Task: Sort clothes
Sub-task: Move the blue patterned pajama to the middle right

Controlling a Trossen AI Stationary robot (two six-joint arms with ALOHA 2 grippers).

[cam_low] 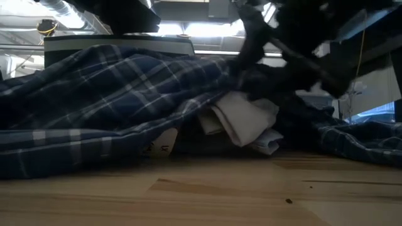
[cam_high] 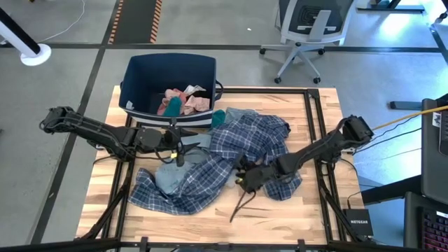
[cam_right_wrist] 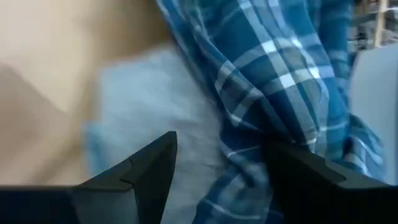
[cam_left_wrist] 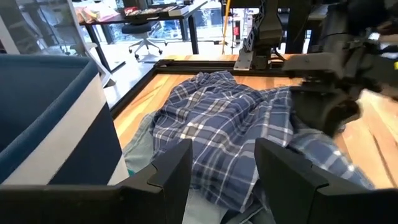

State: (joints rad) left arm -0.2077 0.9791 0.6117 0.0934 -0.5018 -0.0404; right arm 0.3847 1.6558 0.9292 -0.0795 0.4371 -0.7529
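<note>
High view: the plaid shirt (cam_high: 231, 157) sprawls limp across the bench (cam_high: 294, 217). Soft and light; best pinched at a raised fold. Both arms hover over it, jaws apart.

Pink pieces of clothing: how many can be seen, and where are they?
2, both inside the blue bin at the table's far edge: one pink piece beside a second pink piece. More may be hidden under the plaid shirt.
</note>
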